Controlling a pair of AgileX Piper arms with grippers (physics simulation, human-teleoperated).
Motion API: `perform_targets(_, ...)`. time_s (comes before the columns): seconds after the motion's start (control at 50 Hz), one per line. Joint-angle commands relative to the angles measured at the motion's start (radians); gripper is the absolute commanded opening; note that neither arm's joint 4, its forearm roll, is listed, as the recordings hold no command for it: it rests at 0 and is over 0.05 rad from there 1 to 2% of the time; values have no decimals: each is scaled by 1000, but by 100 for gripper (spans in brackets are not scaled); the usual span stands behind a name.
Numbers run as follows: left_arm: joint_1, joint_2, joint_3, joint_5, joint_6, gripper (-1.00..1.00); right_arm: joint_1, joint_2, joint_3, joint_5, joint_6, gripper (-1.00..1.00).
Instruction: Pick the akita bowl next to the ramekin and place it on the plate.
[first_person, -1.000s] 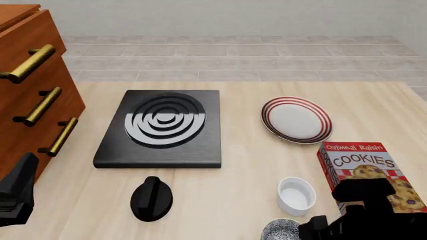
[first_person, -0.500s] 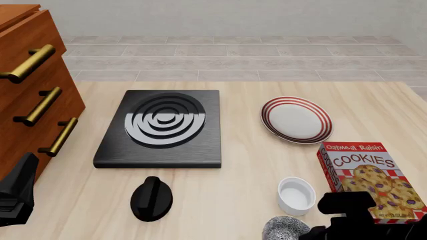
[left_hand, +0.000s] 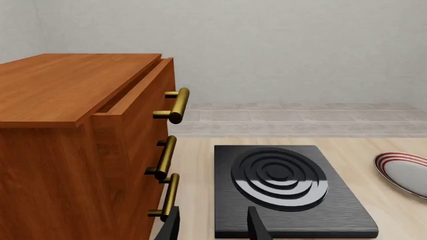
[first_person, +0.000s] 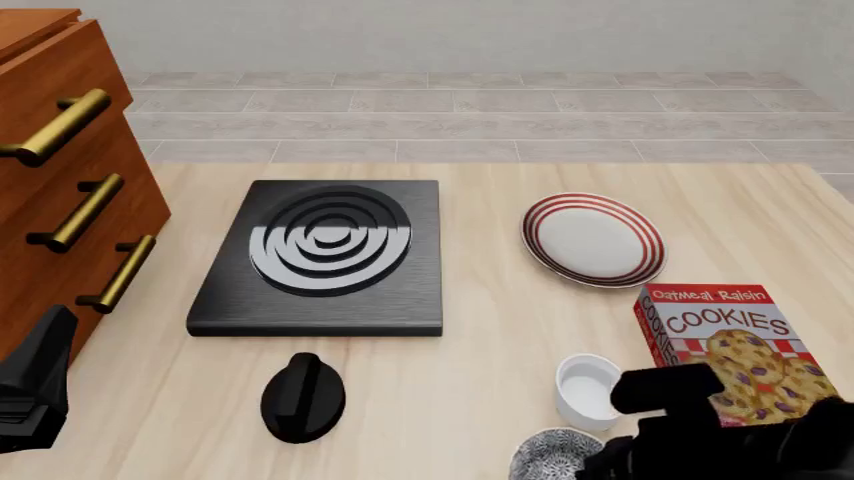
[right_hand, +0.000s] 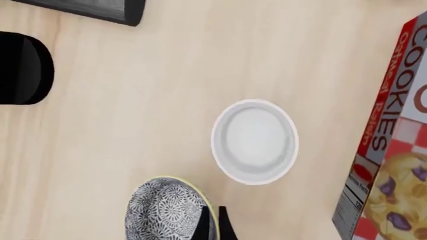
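Observation:
The akita bowl (right_hand: 163, 212), grey speckled inside, lies at the table's front edge (first_person: 550, 457), just in front of the white ramekin (first_person: 589, 388) (right_hand: 255, 141). My right gripper (right_hand: 213, 227) has its two thin fingers nearly together on the bowl's rim at the side nearest the ramekin. In the front view the right gripper (first_person: 607, 462) is a dark mass beside the bowl. The red-ringed plate (first_person: 593, 240) lies farther back, bare. My left gripper (left_hand: 213, 229) stands open at the table's left front (first_person: 34, 390), holding nothing.
A black stove burner (first_person: 327, 255) sits mid-table with a black knob-shaped object (first_person: 304, 397) in front of it. A wooden drawer cabinet (first_person: 67, 180) stands at the left. A cookie box (first_person: 727, 345) stands right of the ramekin.
My right arm has moved left. The bowl has shifted slightly left with it. The left arm has not moved.

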Motion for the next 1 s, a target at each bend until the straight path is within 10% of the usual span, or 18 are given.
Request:
perform_targets(0.02,0,0,0,0,0,100,24,3,-66,27,-27,-100)
perform_targets(0.32,0,0,0,0,0,100,-40,-154,-142,161,-140,-100)
perform_targets(1.0,0,0,0,0,0,100,-96,-306,-260,222,-104,-100)
